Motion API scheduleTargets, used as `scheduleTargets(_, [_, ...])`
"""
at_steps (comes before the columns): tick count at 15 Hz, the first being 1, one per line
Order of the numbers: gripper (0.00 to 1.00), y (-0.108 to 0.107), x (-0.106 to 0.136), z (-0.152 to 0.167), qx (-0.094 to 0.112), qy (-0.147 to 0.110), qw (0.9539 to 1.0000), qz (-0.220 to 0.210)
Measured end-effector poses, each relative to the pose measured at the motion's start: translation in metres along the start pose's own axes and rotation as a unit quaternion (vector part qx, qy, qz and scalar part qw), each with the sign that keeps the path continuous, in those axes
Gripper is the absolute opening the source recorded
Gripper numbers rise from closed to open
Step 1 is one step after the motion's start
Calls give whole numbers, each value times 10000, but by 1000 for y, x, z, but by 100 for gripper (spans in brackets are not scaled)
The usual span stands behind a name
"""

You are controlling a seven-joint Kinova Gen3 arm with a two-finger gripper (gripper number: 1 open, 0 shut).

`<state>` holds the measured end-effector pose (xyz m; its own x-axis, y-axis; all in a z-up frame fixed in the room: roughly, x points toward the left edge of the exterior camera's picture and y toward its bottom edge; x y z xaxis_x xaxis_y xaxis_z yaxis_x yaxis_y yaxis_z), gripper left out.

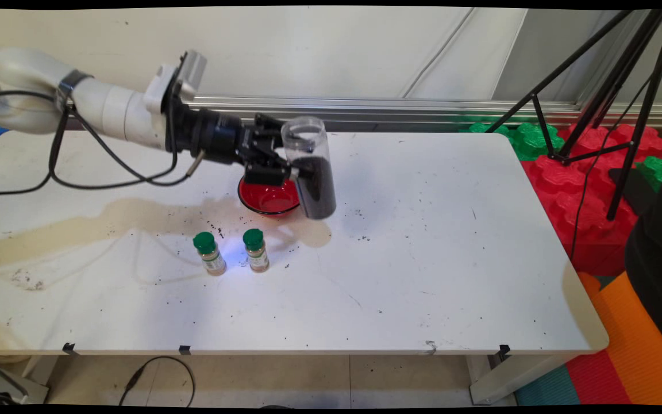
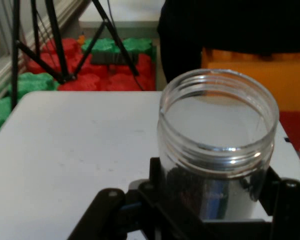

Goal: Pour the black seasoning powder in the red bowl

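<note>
1. Nearest my main camera, I am looking at two small green-capped spice bottles standing upright on the tabletop [image 1: 423, 276], the left bottle [image 1: 210, 253] and the right bottle [image 1: 256, 250] near each other but apart.
2. Behind them, I am seeing a red bowl [image 1: 269, 198] resting on the tabletop, partly hidden by the pincer.
3. I am holding the pincer [image 1: 291, 167] clenched sideways on a clear plastic jar [image 1: 309, 167], which is hanging lidless above the tabletop, just right of the bowl and tilted slightly, mouth up.
4. In the hand view the pincer [image 2: 215, 200] is clasping the jar [image 2: 217, 150] at its body below the threaded neck.
5. The jar is carrying dark granules in its lower part; I am judging it rigid, smooth and somewhat slippery, bottom-heavy, and best gripped mid-body as now.
6. Far right, beyond the tabletop, a black tripod [image 1: 601, 103] is standing over red and green foam blocks [image 1: 584, 190].
</note>
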<state>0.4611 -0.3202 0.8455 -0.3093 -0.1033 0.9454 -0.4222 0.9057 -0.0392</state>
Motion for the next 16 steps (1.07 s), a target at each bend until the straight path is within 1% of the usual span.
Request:
scheduleTargets(3, [0,-12,13,-11,97,61,9998,163])
scheduleTargets(7, [0,-26,20,-22,234,84,9988,432])
scheduleTargets(13, [0,-49,20,-33,501,-26,9951,848])
scheduleTargets(16, [0,-60,16,-36,674,-128,9919,1073])
